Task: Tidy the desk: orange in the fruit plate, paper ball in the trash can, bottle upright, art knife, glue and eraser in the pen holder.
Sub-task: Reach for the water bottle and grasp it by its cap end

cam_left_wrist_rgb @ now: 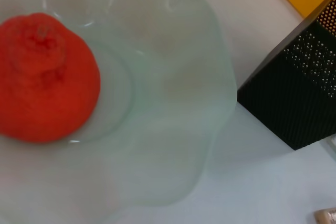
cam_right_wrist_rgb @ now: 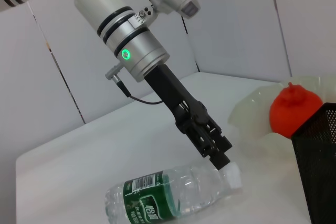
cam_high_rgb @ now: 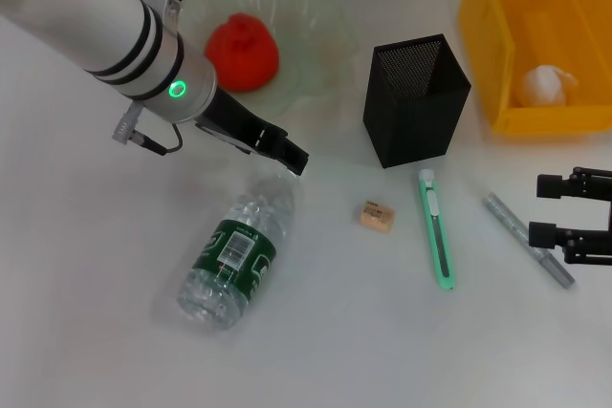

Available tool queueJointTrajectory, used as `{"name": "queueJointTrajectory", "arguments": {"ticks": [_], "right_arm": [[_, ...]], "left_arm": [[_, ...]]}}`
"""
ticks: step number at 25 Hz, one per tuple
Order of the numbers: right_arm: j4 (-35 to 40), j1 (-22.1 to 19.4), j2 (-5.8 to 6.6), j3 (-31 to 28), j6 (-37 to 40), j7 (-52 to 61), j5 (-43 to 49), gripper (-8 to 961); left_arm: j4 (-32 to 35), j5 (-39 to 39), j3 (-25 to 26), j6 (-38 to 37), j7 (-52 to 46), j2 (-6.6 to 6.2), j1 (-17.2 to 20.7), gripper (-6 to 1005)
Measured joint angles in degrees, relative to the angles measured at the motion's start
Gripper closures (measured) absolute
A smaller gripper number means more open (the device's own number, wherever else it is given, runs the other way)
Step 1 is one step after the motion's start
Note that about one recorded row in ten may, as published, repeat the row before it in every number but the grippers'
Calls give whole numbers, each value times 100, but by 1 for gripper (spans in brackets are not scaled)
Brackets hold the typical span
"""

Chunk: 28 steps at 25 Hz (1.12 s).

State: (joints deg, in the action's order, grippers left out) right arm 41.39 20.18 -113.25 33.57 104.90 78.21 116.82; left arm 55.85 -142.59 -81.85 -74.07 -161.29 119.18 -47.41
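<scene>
My L arm reached diagonally across from upper left, wrist angled down, green LED lit. L gripper [cam_high_rgb: 293, 159] was low near the surface, fingers apart. R gripper [cam_high_rgb: 547, 209] sat parked at the right edge, fingers apart.

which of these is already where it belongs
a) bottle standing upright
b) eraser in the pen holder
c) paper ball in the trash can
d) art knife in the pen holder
c: the paper ball lies inside the trash can, while the eraser and art knife lie on the desk in front of the pen holder, and the bottle lies on its side with the left hand at its cap.
</scene>
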Motion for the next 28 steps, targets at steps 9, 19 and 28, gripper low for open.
{"name": "queueJointTrajectory", "arguments": {"ticks": [9,19,28], "right_arm": [[-8,8,-32,-47,-17,-4,0,212],[-8,37,-43,-54,-16,12,0,212],[-67,19,-40,-52,-126,12,-2,212]], "left_arm": [[-330,149,-309,354,41,0,-21,215],[-314,181,-730,431,180,0,35,219],[-200,334,-898,535,286,0,109,390]]}}
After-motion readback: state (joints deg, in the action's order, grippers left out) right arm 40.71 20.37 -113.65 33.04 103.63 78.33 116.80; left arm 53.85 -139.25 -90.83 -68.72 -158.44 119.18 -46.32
